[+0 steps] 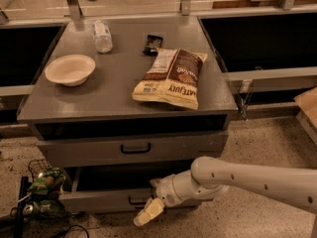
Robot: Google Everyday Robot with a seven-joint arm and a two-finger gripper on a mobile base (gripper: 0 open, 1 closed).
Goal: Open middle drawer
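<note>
The grey cabinet has an upper drawer (188,145) whose front sits just out from under the top. Below it is the middle drawer (99,200), a low grey front with a small black pull handle (134,201). It stands pulled partway out, with its dark inside showing above the front. My gripper (151,203) is at the front of this drawer, right by the handle. My white arm (247,178) reaches in from the lower right.
On the cabinet top (114,90) lie a white bowl (70,69), a clear bottle (102,35), a small dark packet (152,43) and a chip bag (171,77). Cables and a green object (42,182) lie on the floor at the lower left. Dark shelving flanks both sides.
</note>
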